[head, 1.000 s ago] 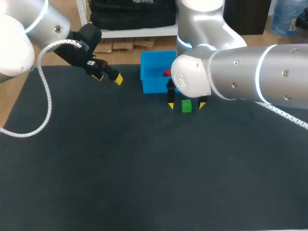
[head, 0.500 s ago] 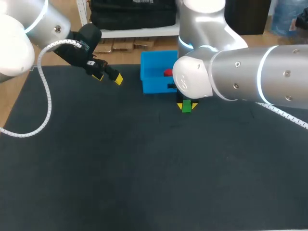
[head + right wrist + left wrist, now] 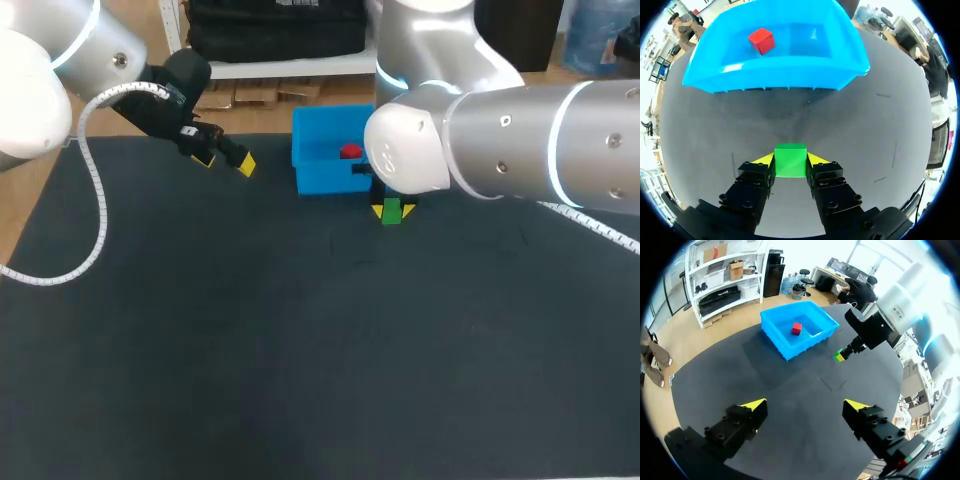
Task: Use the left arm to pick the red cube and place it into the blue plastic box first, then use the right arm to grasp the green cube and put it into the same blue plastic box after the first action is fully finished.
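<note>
Black tabletop (image 3: pixel 300 350), matte, maybe cloth; right hand (image 3: pixel 790 161) grips green cube (image 3: pixel 790 156).

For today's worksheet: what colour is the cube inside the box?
Red cube; right wrist view shows it best.

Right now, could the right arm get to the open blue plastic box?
Probably yes: the right gripper, shut on the small green cube, sits just before the blue plastic box with only dark table between.
</note>
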